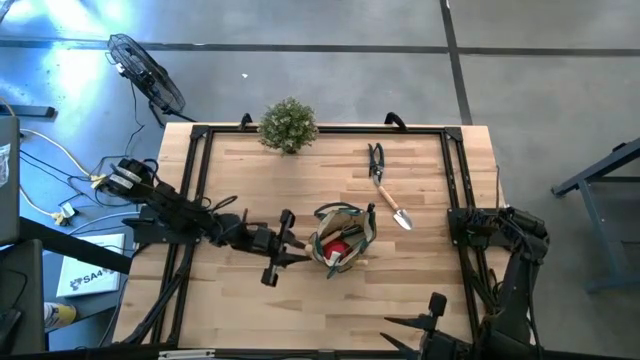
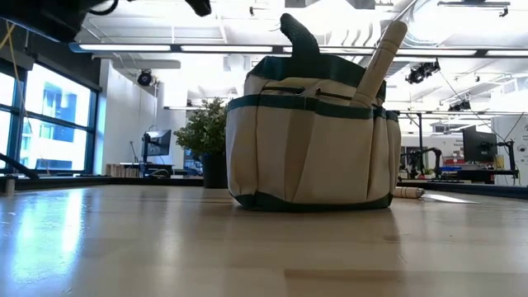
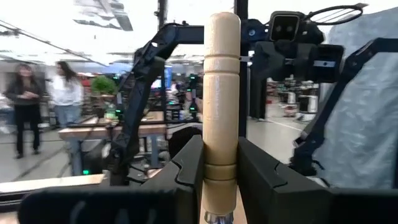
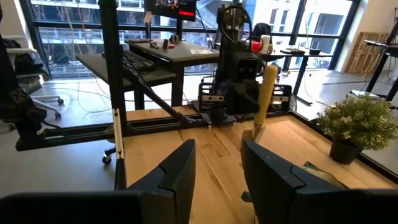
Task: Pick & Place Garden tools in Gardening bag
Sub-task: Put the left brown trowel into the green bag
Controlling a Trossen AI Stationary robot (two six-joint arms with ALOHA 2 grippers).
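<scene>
– Wooden handle (image 3: 221,106): what is gripping it?
– The left gripper (image 1: 283,250) is clamping it, just beside the gardening bag (image 1: 341,238) mid-table.
– And the right gripper (image 4: 217,174)?
– It is waiting near the table's right edge, fingers parted, holding nothing.

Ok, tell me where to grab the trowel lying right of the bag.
Take the trowel by its wooden handle, from straight above, closing across it. It lies flat on the table, the round handle clear on both sides; the blade is flat and thin.
</scene>
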